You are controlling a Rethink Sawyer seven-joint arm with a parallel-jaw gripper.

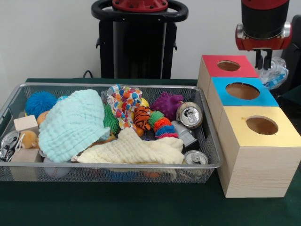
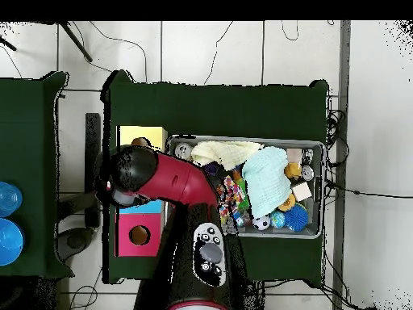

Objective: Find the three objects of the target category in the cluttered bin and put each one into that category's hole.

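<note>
The silver mesh bin (image 1: pixel 207 123) holds cloths, toys and cans; it also shows in the overhead view (image 2: pixel 321 187). My gripper (image 1: pixel 263 60) hangs to the right of the boxes, beside and a little above the blue-top box and its round hole (image 1: pixel 242 90). It looks shut on a clear plastic bottle (image 1: pixel 275 73) that hangs behind that box's far right corner. A second clear bottle with a blue label (image 1: pixel 111 90) peeks out beside the patterned cloth (image 1: pixel 126 102) at the back of the bin. In the overhead view the arm (image 2: pixel 165 179) hides the gripper and most of the blue box (image 2: pixel 150 207).
The red-top box (image 1: pixel 228 66) stands behind the blue one and the yellow-top box (image 1: pixel 261 126) in front. Silver cans (image 1: pixel 189 114) (image 1: pixel 195 157) lie at the bin's right end. A mint cloth (image 1: pixel 73 123) and a cream cloth (image 1: pixel 131 150) cover much of the bin.
</note>
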